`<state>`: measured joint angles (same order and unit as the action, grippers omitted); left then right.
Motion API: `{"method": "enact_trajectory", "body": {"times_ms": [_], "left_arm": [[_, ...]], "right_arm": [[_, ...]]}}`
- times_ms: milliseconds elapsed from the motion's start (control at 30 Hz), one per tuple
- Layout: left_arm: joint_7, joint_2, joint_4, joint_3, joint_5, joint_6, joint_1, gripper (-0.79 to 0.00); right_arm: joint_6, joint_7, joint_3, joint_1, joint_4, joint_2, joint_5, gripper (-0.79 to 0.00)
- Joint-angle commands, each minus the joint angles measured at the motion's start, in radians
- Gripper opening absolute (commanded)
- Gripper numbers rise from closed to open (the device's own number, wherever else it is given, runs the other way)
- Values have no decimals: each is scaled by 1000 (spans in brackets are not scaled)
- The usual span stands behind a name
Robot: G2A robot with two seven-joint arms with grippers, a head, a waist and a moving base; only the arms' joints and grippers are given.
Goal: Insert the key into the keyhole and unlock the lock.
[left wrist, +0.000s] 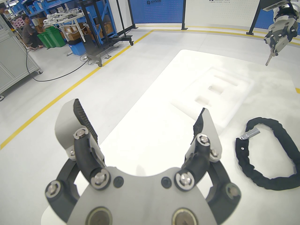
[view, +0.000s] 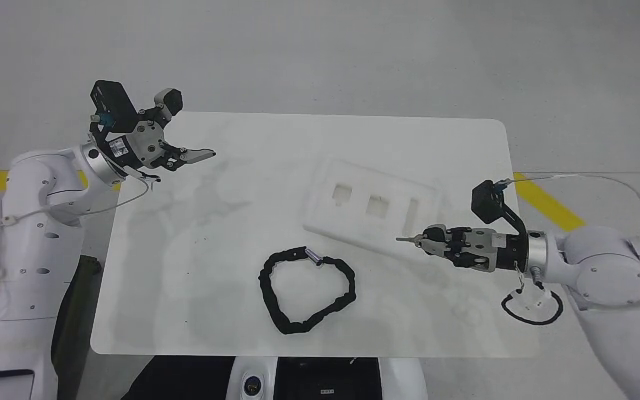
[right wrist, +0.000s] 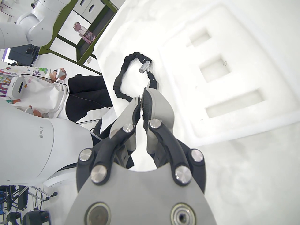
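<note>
The right gripper [view: 432,240] pinches the key [view: 408,240] just beside the tray [view: 352,215], tip pointed toward the lock [view: 313,260] lying near the tray, likely lining up for insertion; the left gripper [view: 185,155], spread wide and empty, hangs well apart from the tray.

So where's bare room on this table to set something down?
Bare: the table between left gripper and chain lock, and its near right corner. Crowded: mid-right, with foam tray, chain lock and the right gripper holding the key.
</note>
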<state>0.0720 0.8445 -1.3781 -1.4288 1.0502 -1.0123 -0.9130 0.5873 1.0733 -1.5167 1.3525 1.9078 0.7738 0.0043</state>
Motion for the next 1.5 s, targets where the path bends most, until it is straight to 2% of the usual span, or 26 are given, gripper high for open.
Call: {"method": "enact_trajectory", "body": {"times_ms": [0,233,400,767,967,1167,1467], "left_arm": [[0,0,0,0,0,0,0,0],[-1,0,-3,1,1,4,-2,0],[-52,-4,-67,18,-51,0,-42,0],[-269,-54,-225,143,-230,0,-108,0],[-340,-85,-294,231,-210,0,-111,0],[-293,-109,-333,333,-82,0,-85,0],[-160,-130,-333,522,152,0,17,0]], "right_arm": [[0,0,0,0,0,0,-1,-785],[0,0,0,0,0,0,-1,-785],[0,0,0,0,0,0,-1,-785],[0,0,0,0,0,0,-1,-785],[0,0,0,0,0,0,-1,-785],[0,0,0,0,0,0,-1,-785],[0,0,0,0,0,0,-1,-785]]}}
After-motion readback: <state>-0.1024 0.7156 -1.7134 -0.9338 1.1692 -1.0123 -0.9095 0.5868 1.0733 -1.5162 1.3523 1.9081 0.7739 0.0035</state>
